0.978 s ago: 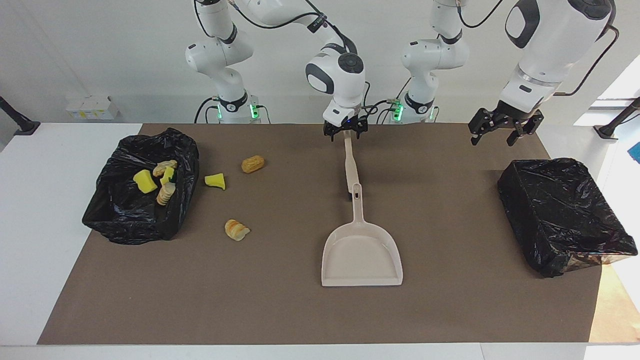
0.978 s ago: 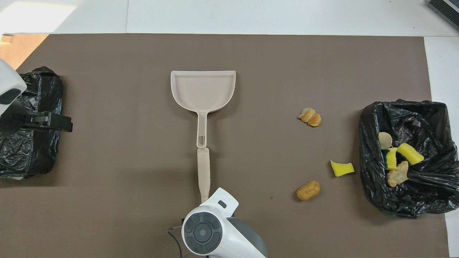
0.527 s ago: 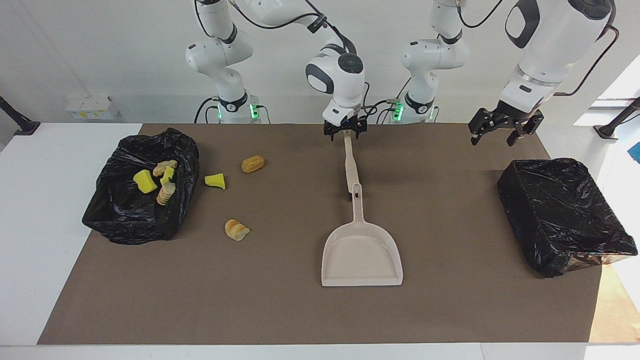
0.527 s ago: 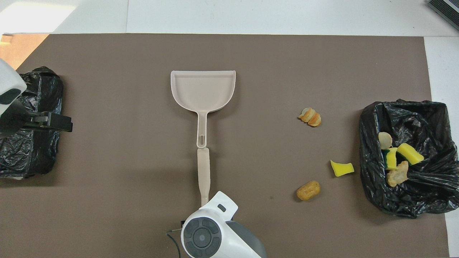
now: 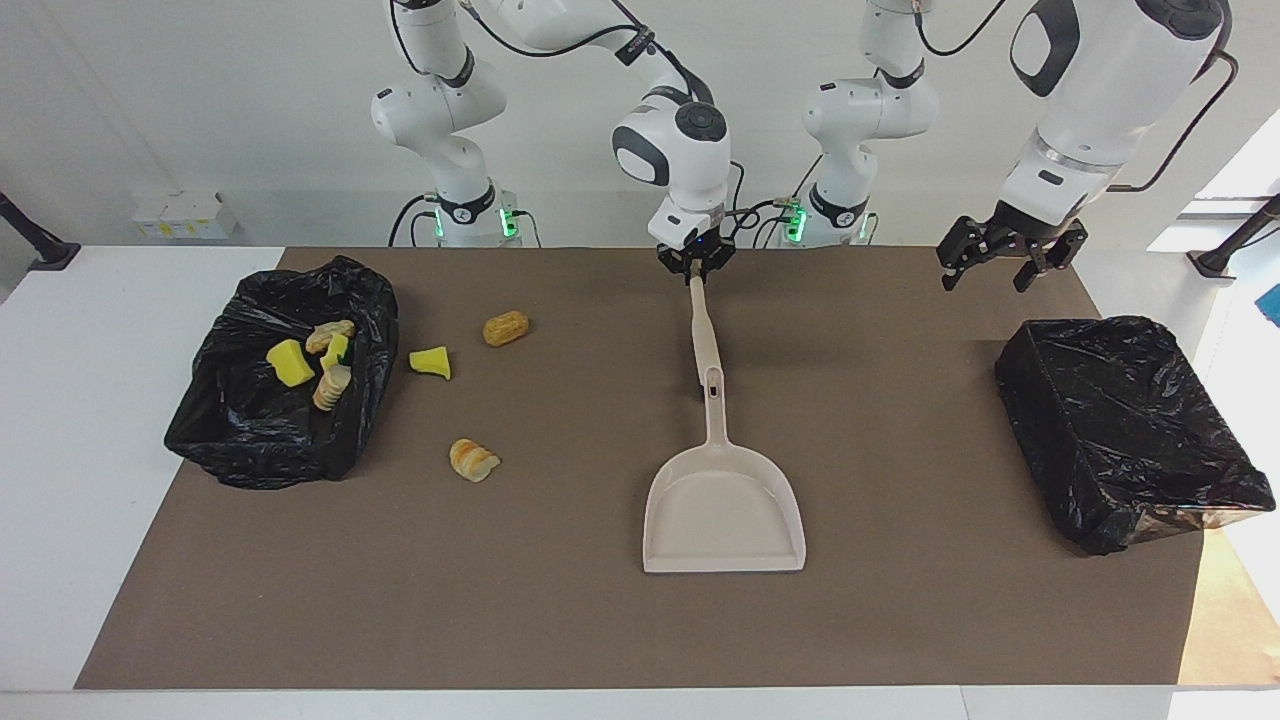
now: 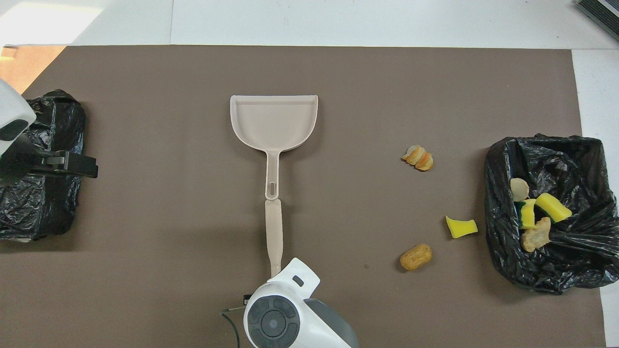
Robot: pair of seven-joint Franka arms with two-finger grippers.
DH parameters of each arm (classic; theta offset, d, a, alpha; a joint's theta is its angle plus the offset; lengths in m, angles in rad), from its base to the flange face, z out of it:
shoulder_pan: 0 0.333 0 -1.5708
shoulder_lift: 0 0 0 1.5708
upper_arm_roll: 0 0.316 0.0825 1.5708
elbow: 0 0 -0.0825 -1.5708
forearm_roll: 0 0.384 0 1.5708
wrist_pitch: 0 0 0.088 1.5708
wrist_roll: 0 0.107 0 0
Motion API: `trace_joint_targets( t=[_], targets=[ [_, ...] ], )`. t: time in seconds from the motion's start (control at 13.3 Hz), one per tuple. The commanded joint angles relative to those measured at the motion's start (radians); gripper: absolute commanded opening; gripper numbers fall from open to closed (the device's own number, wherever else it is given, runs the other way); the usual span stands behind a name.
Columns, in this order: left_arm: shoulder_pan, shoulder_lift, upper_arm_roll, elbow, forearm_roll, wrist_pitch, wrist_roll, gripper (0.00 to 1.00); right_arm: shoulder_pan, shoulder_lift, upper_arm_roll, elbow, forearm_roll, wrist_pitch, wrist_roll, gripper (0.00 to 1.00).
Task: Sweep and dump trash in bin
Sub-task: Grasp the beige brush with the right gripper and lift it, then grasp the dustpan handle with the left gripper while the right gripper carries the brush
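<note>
On brush (image 5: 700, 330): R tool (image 5: 696, 268), clamped.

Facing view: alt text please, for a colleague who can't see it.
The right end effector is shut on the brush handle, beside a beige dustpan. Three scraps lie on the mat near the trash-filled bag; the left end effector waits open.

No legible text, label, brand, number or sign appears in either view. The white boxes (image 5: 185, 215) at the wall, toward the right arm's end of the surface (image 5: 900, 620), carry no readable print. The arm housings and the dark mat show no readable markings.
</note>
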Motion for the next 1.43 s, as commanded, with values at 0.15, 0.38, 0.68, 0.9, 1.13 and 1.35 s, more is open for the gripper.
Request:
trace_joint_targets(
  t=[0.15,0.38,0.68,0.9,1.13,1.35],
  targets=[
    [0.002,-0.016,-0.001,-0.011,0.009,0.006,-0.006,1.0,-0.104,-0.22,-0.006,-0.009,0.016,-0.229,-0.003,0.0],
    [-0.015,-0.01,-0.016,0.004,0.011,0.032,-0.09,1.0,-0.196,-0.309,-0.015,-0.005,0.018,-0.446,-0.13,0.0],
    [-0.134,0.025,-0.028,-0.008,0.006,0.09,-0.151,1.0,-0.272,-0.323,-0.021,-0.015,-0.054,-0.564,-0.141,0.0],
    [-0.225,0.1,-0.03,-0.011,0.006,0.162,-0.156,1.0,-0.355,-0.331,-0.021,-0.049,-0.148,-0.604,-0.192,0.0],
    [-0.317,0.192,-0.028,-0.012,0.012,0.271,-0.269,1.0,-0.439,-0.358,-0.021,-0.107,-0.238,-0.603,-0.253,0.0],
    [-0.4,0.316,-0.027,-0.023,0.041,0.418,-0.395,1.0,-0.523,-0.393,-0.021,-0.181,-0.257,-0.591,-0.25,0.0]
  ],
)
